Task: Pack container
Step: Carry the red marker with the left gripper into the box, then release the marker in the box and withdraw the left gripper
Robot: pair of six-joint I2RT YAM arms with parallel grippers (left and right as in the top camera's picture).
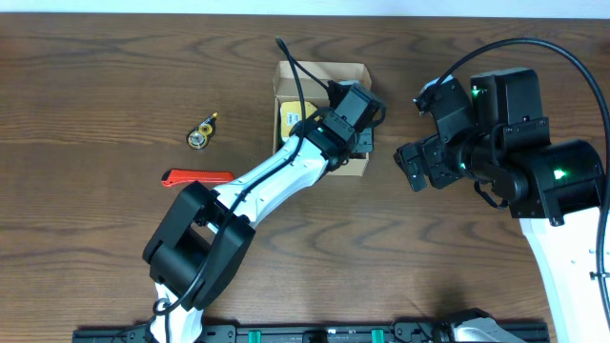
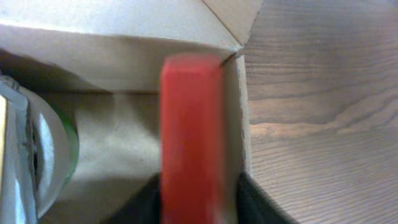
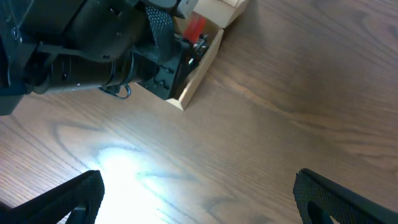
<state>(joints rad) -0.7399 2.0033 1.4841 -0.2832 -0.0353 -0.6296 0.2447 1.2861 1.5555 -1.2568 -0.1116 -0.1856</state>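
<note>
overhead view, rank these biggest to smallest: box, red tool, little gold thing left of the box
1. box, partly covered but still clearly the largest
2. red tool
3. gold thing, about half the tool's length

overhead light: falling evenly from above, moderately bright; table [image 1: 95, 276] grain showing sharp, arms casting only soft shadows
overhead top edge: washing out to a pale strip
left wrist focus: red block [image 2: 189, 137] sitting too close, blurring heavily; container [image 2: 124, 43] wall reading soft, interior lying in shade
right wrist glare: white patch blooming on wood, lower left
right wrist corners: fingers [image 3: 56, 199] going dark, blurry
</note>
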